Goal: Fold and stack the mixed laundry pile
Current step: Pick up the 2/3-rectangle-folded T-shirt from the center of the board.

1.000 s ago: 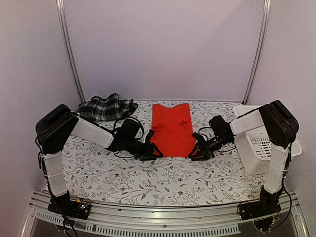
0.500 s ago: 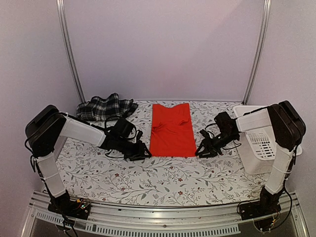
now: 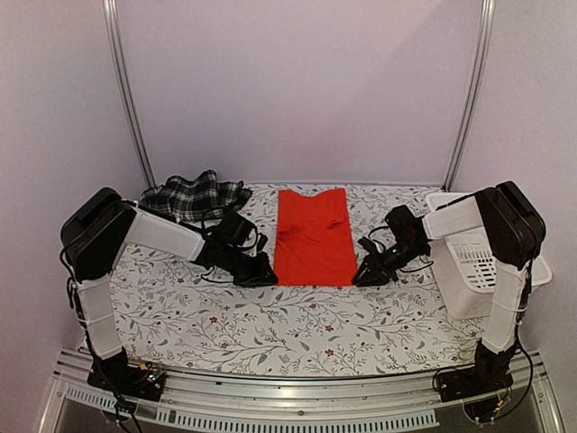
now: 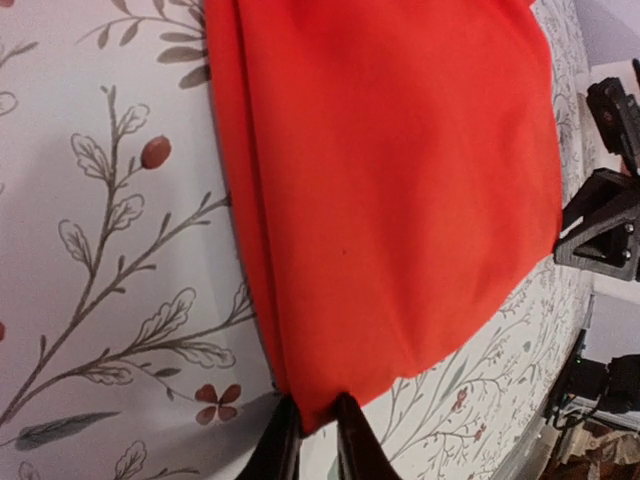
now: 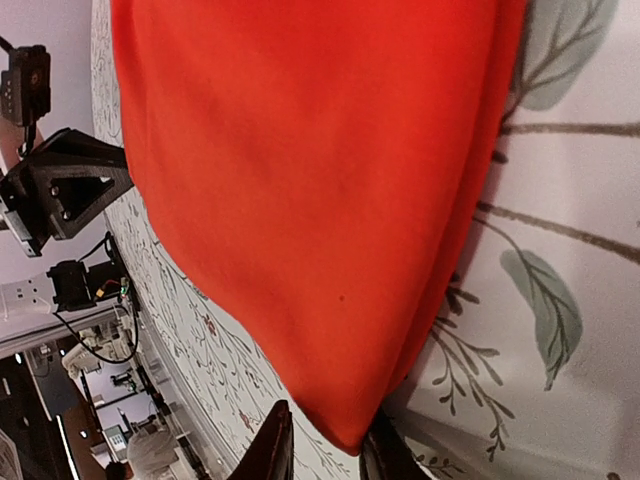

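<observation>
Returned to near hem, left fingers [image 4: 281, 447] pinching 1 corner of flat, narrow red shirt [image 3: 314, 236], right fingers [image 5: 272, 447], hold unclear

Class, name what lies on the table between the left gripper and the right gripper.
The red shirt fills the stretch between the left gripper and the right gripper, clearest in the top view.

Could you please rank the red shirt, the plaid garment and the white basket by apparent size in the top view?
Red shirt and white basket: alike; the right arm covers part of the basket, so unranked.
Plaid garment: smallest, bunched up.
</observation>
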